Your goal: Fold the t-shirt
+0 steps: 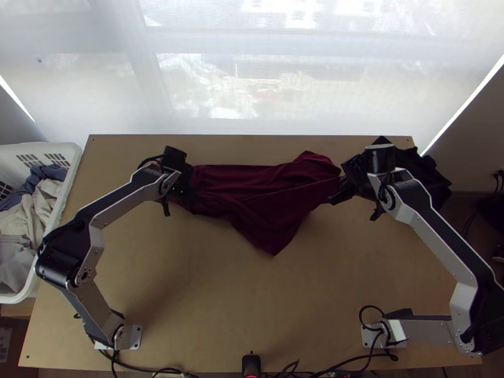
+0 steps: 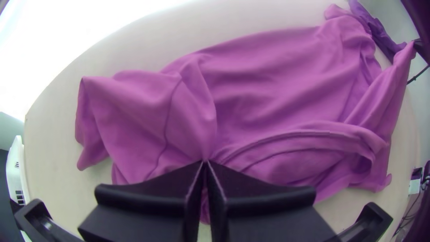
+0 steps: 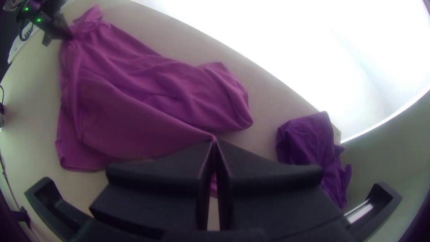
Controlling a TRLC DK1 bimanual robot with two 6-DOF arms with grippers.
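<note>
Stretching sideways over the far half of the counter (image 1: 220, 302), the maroon t-shirt (image 1: 264, 195) has its long axis roughly parallel to the counter's far edge, one corner pointing nearward. The left tool (image 1: 188, 190) and right tool (image 1: 339, 191) are closed, each pinching its cloth.

The near table (image 1: 252, 302) leaves passing room — the t-shirt (image 1: 264, 195) blocks farther across.

Silver-grey links (image 1: 433, 240) meet black joints (image 1: 60, 264), with black cables (image 1: 370, 307) looping alongside.
</note>
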